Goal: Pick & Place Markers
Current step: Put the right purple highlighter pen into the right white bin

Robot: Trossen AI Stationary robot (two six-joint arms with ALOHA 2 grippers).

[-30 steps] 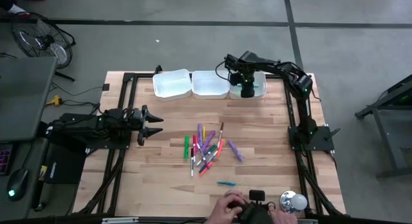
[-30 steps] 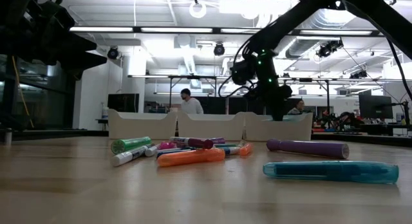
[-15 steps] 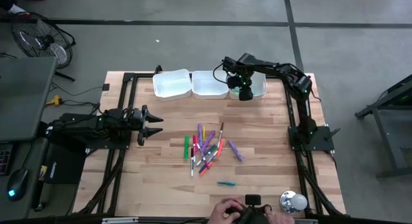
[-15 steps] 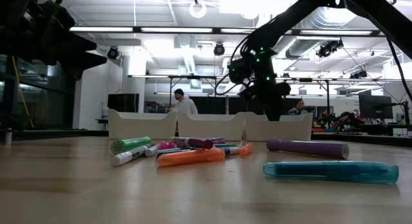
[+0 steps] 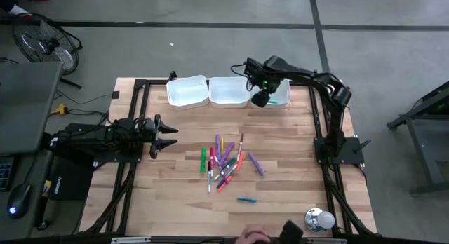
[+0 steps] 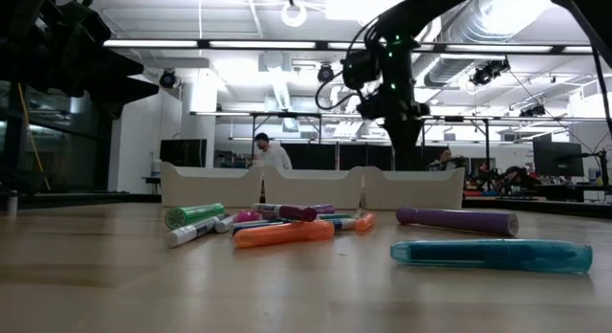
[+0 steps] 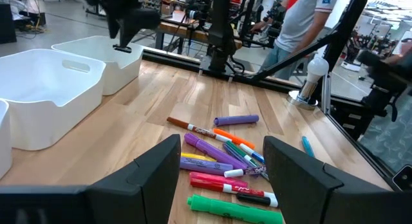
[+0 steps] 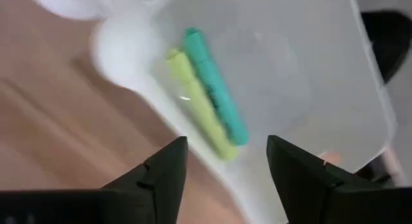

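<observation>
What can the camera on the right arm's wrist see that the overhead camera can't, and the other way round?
Only the right wrist view shows clearly what lies in the tray: a teal marker and a yellow marker side by side, seen between the open fingers of the right end effector.

Only the high view shows the pile of markers mid-table, the lone teal marker, the two other trays, and the left end effector, open and waiting at the left.

Both show the rightmost tray with the right end effector over it.

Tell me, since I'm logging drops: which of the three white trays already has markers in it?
The tray beneath the right gripper: a teal marker and a yellow one lie inside. The other two look empty.
</observation>
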